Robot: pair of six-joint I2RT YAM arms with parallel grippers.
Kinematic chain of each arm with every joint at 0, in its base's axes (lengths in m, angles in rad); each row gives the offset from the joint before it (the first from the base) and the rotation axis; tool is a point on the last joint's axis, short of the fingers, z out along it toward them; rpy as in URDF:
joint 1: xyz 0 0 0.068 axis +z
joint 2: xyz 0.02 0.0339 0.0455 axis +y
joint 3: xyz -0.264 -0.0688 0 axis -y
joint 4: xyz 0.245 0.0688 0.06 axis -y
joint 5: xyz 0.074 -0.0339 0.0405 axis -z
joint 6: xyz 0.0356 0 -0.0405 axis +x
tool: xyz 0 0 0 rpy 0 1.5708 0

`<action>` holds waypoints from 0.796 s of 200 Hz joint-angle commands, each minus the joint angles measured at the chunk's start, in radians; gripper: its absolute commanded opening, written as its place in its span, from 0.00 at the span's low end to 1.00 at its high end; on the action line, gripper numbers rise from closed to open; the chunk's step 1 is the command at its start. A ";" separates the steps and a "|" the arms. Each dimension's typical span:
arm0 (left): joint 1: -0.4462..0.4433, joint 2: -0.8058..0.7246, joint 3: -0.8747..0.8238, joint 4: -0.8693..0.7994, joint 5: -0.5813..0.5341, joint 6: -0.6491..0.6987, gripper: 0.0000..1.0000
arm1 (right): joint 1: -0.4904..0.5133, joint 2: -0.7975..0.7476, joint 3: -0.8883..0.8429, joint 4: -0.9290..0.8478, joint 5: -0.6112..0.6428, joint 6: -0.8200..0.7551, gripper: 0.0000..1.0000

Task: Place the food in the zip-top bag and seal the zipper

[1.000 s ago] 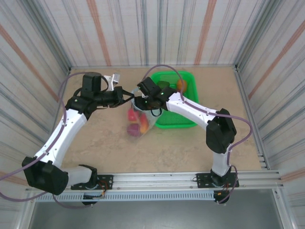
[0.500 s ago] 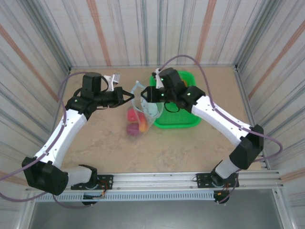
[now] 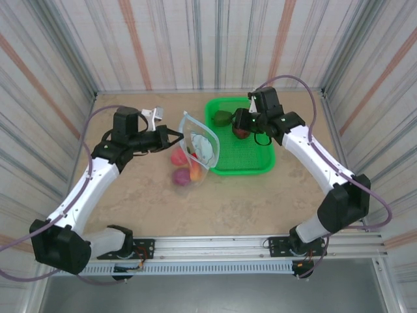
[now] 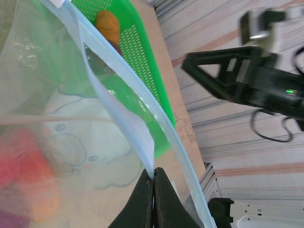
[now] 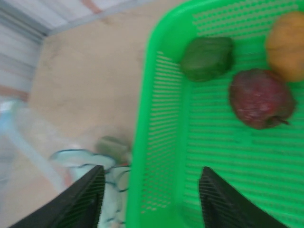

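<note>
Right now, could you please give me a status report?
Left gripper: jaws shut on zip-top bag mouth, held open. Right gripper: jaws open over basket, three food pieces there. Nothing blocking.

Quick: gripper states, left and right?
Left gripper: shut on the zip-top bag, at its mouth edge.
Right gripper: open, holding nothing, over the green basket.

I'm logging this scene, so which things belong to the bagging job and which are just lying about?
Job: zip-top bag, its zipper, bagged toy food, green toy vegetable, dark red toy apple, orange toy fruit, left gripper shut on the bag, right gripper open.
Lying about: green mesh basket, table.
</note>
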 commanded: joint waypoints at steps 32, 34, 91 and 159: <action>0.012 -0.007 -0.017 0.076 0.060 -0.011 0.00 | 0.000 0.276 0.161 -0.175 0.215 -0.198 0.77; 0.013 -0.006 -0.017 0.074 0.062 -0.011 0.00 | 0.001 0.286 0.173 -0.180 0.225 -0.205 0.77; 0.019 0.006 -0.017 0.072 0.086 -0.019 0.00 | -0.039 0.527 0.425 -0.276 0.288 -0.306 0.91; 0.044 0.020 -0.029 0.103 0.115 -0.050 0.00 | -0.083 0.736 0.622 -0.370 0.138 -0.308 0.88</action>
